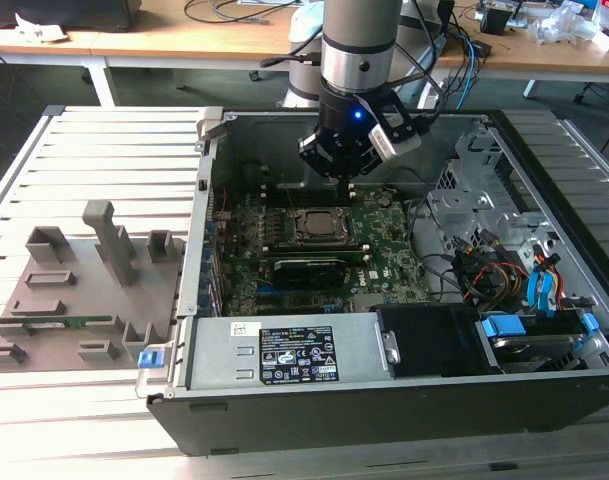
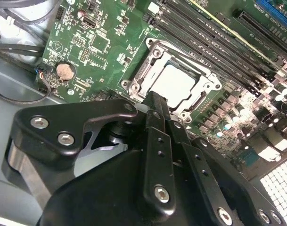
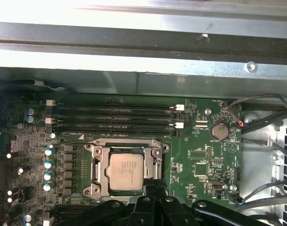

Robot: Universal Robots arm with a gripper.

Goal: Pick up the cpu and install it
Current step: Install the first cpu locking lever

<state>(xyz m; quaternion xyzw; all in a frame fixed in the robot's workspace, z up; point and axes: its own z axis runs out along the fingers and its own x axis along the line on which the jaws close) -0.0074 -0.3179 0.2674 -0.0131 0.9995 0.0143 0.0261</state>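
Inside the open computer case (image 1: 404, 400), near the upper centre of the exterior view, the gripper (image 1: 346, 178) is hanging just above the motherboard (image 1: 384, 255), a little beyond the socket (image 1: 314, 226). The cpu (image 3: 126, 171) is already lying in that socket, its silvery top sitting square within the metal frame in the lower middle of the first wrist view; in the second wrist view the same chip (image 2: 175, 84) is showing at centre, just past the tips of the black fingers (image 2: 155, 101). Those fingers are pressed together and carrying nothing, and they are standing apart from the chip rather than touching it. Judging by this, the picking and placing part of the work is looking done and the seating step is in hand: the chip is resting in place, while the frame around it is appearing closed, though whether any latch is engaged cannot be told. What remains is likely calling for care in clearing the memory slots (image 3: 115, 117) close beside the socket, and for avoiding any sideways nudge that might shift the chip on its contacts.
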